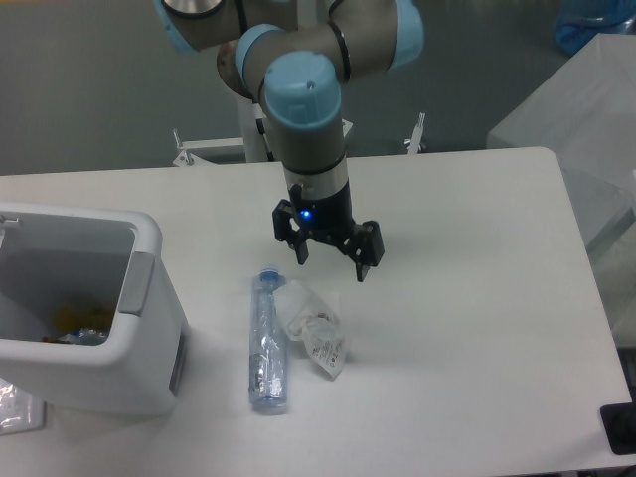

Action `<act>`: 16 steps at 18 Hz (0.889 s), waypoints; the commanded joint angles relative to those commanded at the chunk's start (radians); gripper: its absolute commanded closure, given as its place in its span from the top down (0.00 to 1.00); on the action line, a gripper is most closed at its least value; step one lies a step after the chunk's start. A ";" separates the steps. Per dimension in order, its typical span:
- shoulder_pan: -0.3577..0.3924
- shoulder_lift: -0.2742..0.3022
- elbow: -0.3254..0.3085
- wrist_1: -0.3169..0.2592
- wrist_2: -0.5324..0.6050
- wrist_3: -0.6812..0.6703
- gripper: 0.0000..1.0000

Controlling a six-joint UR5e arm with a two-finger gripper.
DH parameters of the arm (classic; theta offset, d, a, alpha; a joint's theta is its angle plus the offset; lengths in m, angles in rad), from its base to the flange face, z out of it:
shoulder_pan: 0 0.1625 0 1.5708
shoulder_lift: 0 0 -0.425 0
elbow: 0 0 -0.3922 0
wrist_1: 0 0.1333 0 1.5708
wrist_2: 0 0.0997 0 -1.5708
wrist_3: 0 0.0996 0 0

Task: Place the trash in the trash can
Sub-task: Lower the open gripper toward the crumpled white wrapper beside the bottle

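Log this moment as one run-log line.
gripper: open, above wrapper | bottle: on table beside wrapper | trash can: left | nothing grasped

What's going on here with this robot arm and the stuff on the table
A single robot arm is clearing trash into a bin. Its gripper is open and empty, poised above the table just up from a crumpled plastic wrapper. A clear bottle with a blue cap lies beside the wrapper. Neither is picked up yet. The white trash can stands at the table's left edge with some items already inside.
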 joint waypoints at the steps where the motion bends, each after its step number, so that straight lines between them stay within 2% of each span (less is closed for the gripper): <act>1: -0.002 -0.005 -0.012 0.003 0.000 0.045 1.00; 4: -0.005 -0.020 -0.028 0.003 0.000 0.108 1.00; 16: -0.046 -0.121 -0.034 0.015 0.008 0.102 1.00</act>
